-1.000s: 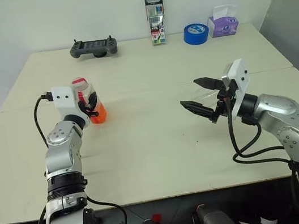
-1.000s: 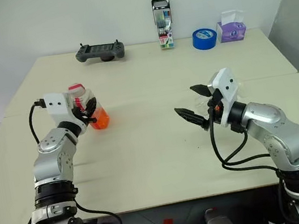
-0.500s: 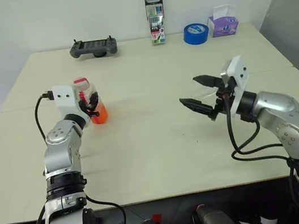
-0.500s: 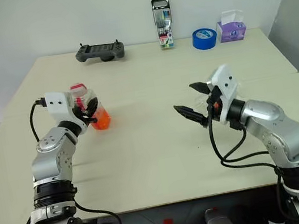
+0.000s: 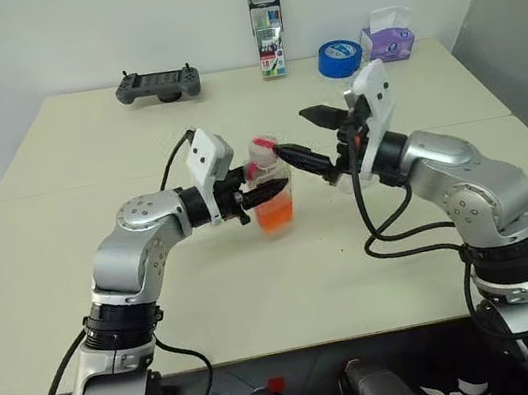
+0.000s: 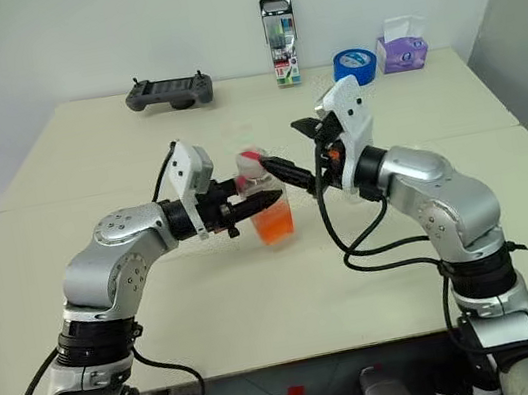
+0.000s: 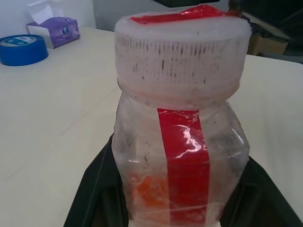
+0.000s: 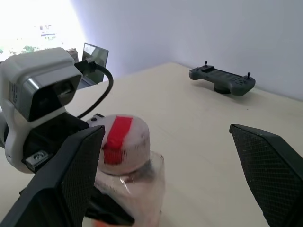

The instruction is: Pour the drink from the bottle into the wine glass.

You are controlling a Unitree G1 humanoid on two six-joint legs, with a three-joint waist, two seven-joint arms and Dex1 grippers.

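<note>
Left gripper (image 5: 262,195) clamps the capped bottle (image 5: 269,184) upright mid-table, orange drink (image 5: 275,213) low inside, right gripper (image 5: 314,144) spread wide empty by the cap (image 5: 262,148), likely to unscrew.

The two head views look forward and down from above over the cream table (image 5: 75,280), taking in both arms, the far wall and the objects lined along the table's back edge; they share almost the whole scene, offset slightly sideways. The left wrist view sits very close behind the bottle (image 7: 182,142), looking level across the table towards the blue tape roll (image 7: 21,48) and tissue box (image 7: 54,33). The right wrist view looks along its two fingers at the same bottle's cap (image 8: 122,144), facing the black controller (image 8: 222,81) and a laptop (image 8: 94,56) beyond.
</note>
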